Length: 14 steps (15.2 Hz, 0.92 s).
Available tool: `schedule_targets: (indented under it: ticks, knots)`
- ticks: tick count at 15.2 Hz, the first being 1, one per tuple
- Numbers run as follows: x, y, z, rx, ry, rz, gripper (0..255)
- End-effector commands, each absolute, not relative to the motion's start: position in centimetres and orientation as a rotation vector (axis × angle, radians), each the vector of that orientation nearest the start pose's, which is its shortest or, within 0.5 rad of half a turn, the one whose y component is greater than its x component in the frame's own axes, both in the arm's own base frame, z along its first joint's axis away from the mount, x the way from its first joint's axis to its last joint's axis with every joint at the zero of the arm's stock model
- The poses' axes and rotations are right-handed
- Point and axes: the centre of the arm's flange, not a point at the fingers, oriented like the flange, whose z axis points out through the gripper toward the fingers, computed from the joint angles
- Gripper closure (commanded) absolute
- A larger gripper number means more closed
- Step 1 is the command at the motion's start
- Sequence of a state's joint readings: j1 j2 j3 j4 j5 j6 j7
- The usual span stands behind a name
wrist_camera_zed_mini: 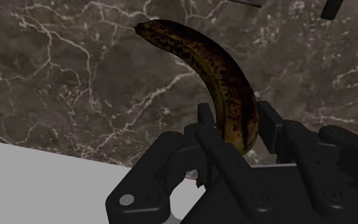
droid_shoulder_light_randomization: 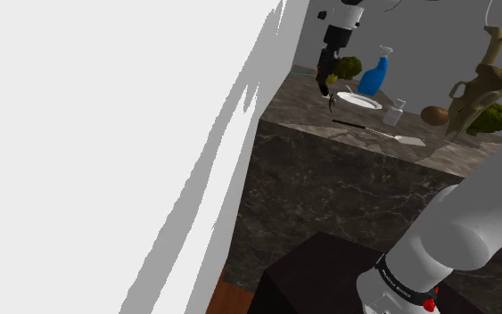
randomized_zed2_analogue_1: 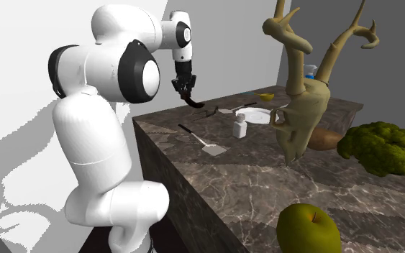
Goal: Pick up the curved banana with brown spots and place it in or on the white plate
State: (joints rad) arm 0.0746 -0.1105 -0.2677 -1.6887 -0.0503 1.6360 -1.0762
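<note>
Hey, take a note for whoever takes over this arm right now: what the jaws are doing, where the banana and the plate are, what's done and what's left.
Gripper: jaws shut on the brown-spotted banana, clasping it near one end.
Banana: in the air above the edge of the marble counter, touching nothing else, not yet over the plate.
White plate: on the counter in front of the blue spray bottle, to the shoulder view's right of the gripper.
Done: banana grasped and off the counter.
Left: carry it over the plate, lower it, open the jaws.
</note>
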Motion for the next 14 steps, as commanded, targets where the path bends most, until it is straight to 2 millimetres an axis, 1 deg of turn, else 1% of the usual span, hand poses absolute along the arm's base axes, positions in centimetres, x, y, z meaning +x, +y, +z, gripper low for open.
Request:
schedule_targets:
  ticks: [1,14]
  knots:
    - [51.2,-14.0,63.3,-2.882,-1.370,-0.050,255]
    - [50.3,-31.1,63.6,-2.882,-1.370,-0.050,255]
